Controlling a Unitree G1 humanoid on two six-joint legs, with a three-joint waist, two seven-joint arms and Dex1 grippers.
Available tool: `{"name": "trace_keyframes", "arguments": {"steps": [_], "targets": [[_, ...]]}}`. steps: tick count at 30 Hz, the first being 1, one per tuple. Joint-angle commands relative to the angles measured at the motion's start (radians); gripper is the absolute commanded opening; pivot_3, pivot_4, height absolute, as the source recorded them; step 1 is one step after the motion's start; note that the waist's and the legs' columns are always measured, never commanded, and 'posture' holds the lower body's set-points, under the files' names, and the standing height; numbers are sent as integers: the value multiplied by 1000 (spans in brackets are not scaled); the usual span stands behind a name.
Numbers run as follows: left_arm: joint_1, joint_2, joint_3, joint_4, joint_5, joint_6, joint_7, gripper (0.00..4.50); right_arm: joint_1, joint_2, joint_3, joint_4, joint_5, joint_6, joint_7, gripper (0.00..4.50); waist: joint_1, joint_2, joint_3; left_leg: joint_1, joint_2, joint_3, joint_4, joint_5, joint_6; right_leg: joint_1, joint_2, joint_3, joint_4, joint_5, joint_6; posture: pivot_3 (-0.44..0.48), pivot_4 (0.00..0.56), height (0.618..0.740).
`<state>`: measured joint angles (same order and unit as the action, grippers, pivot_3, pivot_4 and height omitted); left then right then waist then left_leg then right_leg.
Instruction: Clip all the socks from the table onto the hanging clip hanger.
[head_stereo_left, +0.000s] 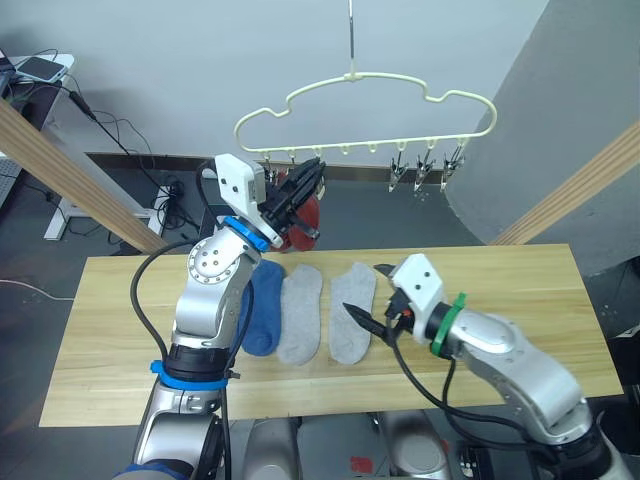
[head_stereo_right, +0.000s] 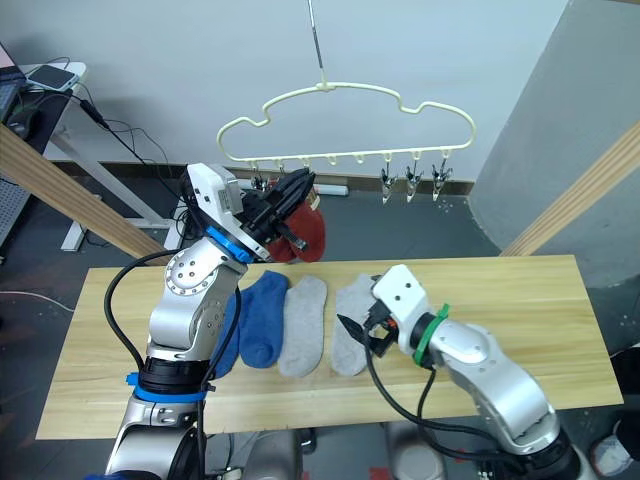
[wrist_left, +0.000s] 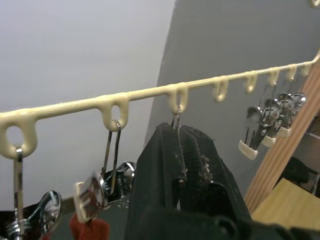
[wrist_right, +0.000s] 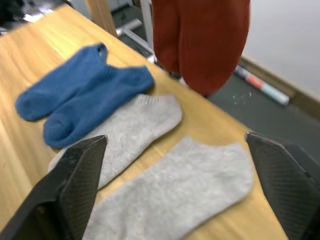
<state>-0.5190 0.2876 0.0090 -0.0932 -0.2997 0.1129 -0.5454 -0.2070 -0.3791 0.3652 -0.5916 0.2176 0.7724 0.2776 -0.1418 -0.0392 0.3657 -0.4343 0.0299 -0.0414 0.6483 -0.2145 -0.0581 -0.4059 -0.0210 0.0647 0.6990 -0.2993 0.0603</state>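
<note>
- Right tool (head_stereo_left: 368, 312), nearest, hovers with fingers spread wide over a grey sock (head_stereo_left: 353, 327) near the counter's (head_stereo_left: 520, 300) middle.
- Second grey sock (head_stereo_left: 299, 314) and blue socks (head_stereo_left: 263, 305) lie touching, side by side.
- Left tool (head_stereo_left: 303, 190), fingers pinched together, reaches a clip on the clip hanger (head_stereo_left: 365, 110) beyond the counter's far edge.
- Rust-red socks (head_stereo_right: 303, 238) hang there, partly hidden behind that tool.
- Slanted wooden beams (head_stereo_left: 70, 170) flank the counter.
</note>
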Motion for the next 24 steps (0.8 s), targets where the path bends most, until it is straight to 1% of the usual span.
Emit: {"name": "trace_keyframes", "arguments": {"steps": [1, 3, 5, 10, 14, 17, 21, 22, 23, 24], "targets": [[-8, 30, 3, -68, -48, 26, -62, 0, 3, 153, 122, 185, -142, -28, -170, 4461, 0, -1, 0, 0, 0, 0, 0, 0, 0, 0, 1, -1, 0, 0, 0, -251, 345, 732], [-12, 47, 7, -68, -66, 43, -88, 0, 2, 248, 142, 290, -188, -53, -234, 4461, -1, -1, 0, 0, 1, -1, -1, 1, -1, -1, 2, -1, 0, 0, -1, -246, 345, 732], [-14, 57, 11, -65, -74, 53, -100, 0, 6, 307, 137, 356, -211, -74, -264, 4461, 1, 0, 0, 0, 1, -1, -2, 1, -2, -1, 2, -1, 0, 0, -1, -246, 345, 732], [-27, 75, 11, -59, -81, 62, -131, 0, -16, 366, 147, 525, -276, -168, -285, 4461, 4, -1, 0, 0, 1, -3, -2, 1, -1, -1, -1, 1, -1, 0, -1, -232, 347, 732], [-25, 82, 10, -74, -89, 81, -139, 0, -9, 381, 99, 614, -304, -202, -301, 4461, 4, -1, 0, 0, 1, -4, -2, 1, -1, -1, 1, -1, -1, 0, -1, -224, 348, 732], [-23, 91, 13, -82, -98, 95, -146, 0, 19, 364, 67, 613, -302, -223, -281, 3872, 4, -1, 0, 0, 1, -5, -2, 1, -1, -1, 1, -1, 0, 0, -1, -224, 348, 732], [-28, 100, 18, -79, -103, 103, -158, 0, 43, 346, 51, 597, -306, -236, -250, 2543, 4, 0, -1, 0, 1, -6, -2, 1, -1, 0, 1, -1, 0, 0, -1, -224, 348, 732], [-30, 103, 17, -78, -105, 104, -162, 0, 48, 341, 48, 589, -304, -236, -239, 2115, 5, 0, -1, 0, 1, -6, -2, 1, -1, 0, 1, -1, 0, 0, -1, -224, 348, 732], [-32, 105, 17, -77, -106, 105, -163, 0, 54, 336, 45, 580, -302, -238, -229, 1914, 5, 0, -1, 0, 1, -6, -2, 1, -1, 0, 1, -1, 0, 0, -1, -224, 348, 732], [-34, 106, 17, -76, -107, 105, -164, 0, 57, 333, 42, 574, -303, -240, -221, 1533, 5, 0, -1, 0, 1, -6, -2, 1, -1, 0, 1, -1, 0, 0, -1, -224, 348, 732]]}}
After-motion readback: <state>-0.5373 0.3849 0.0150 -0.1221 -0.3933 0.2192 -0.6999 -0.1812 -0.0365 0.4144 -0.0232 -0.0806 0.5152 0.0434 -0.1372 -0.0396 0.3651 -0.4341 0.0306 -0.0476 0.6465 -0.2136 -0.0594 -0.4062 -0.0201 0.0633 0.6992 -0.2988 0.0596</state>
